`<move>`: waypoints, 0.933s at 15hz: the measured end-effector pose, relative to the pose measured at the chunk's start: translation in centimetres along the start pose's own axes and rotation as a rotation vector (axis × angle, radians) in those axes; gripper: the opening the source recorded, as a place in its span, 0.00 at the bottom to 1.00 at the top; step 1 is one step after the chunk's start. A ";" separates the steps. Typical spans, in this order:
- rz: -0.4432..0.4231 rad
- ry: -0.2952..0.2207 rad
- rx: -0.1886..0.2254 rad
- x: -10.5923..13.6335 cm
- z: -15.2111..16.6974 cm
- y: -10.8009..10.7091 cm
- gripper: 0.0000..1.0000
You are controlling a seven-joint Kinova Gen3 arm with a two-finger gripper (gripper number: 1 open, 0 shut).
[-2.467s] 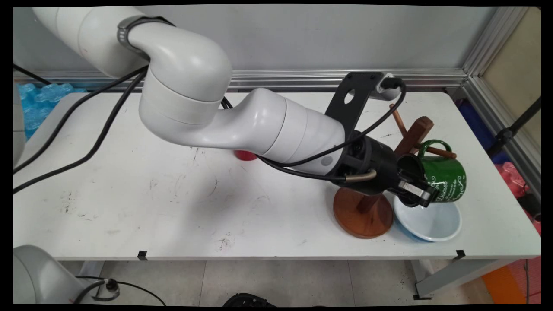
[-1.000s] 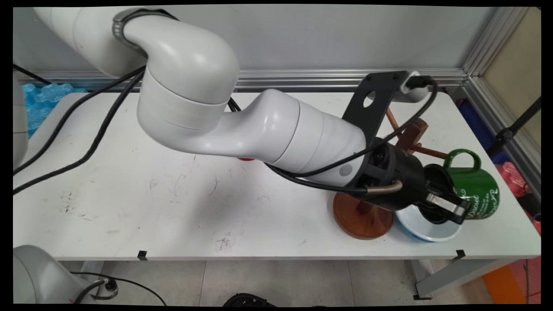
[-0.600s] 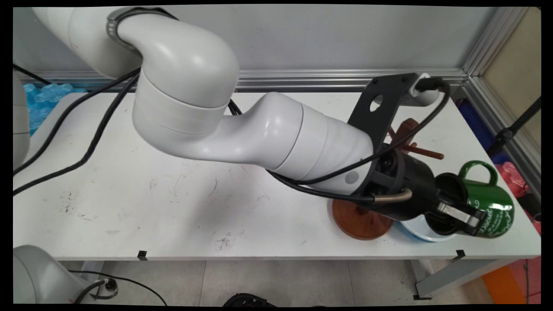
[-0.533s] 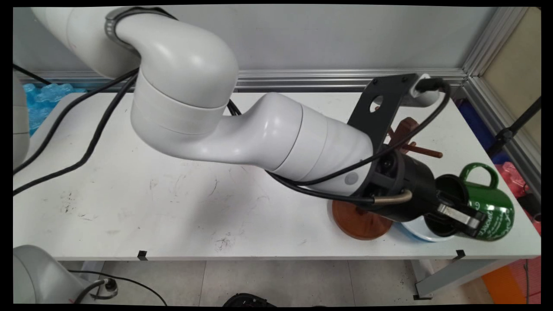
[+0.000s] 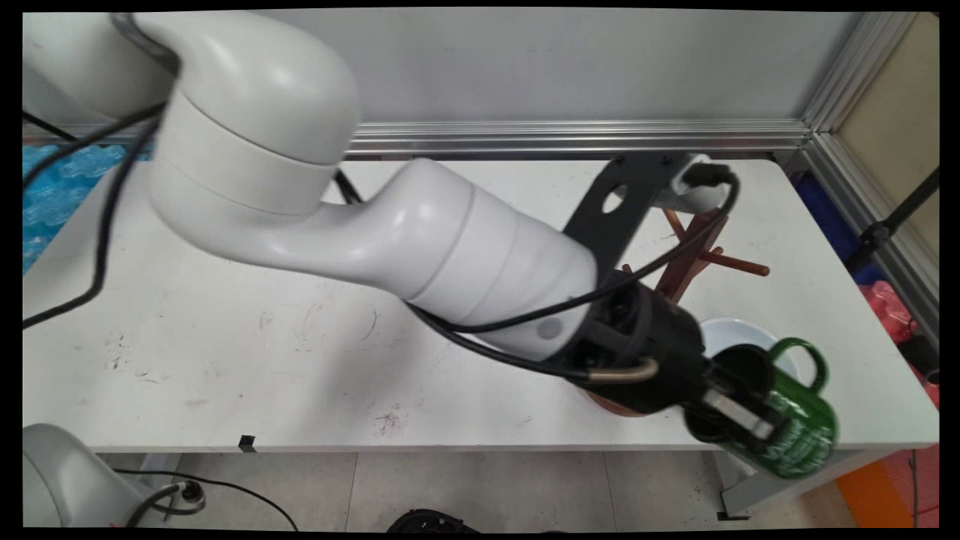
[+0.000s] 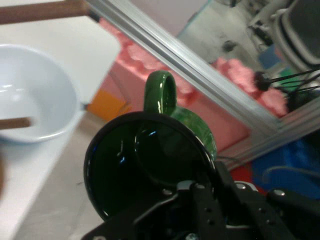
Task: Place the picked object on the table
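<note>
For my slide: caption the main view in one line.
Gripper holds green mug by its rim beyond the table edge, near bowl and wooden rack.

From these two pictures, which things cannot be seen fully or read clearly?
- White lettering on the green mug: main view, too small to read, partly behind the claw.
- Wooden mug rack: main view, base almost all hidden by the arm.
- White bowl: main view, near part behind claw and mug; hand view, cut by the left edge.
- Claw fingers: hand view, cut by the bottom edge.
</note>
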 end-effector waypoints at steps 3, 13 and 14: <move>0.033 -0.011 0.132 -0.2 -1.9 -1.8 0.00; 0.067 -0.112 0.149 -0.9 -5.3 -2.4 0.00; 0.070 -0.119 0.149 -1.0 -5.5 -2.5 0.00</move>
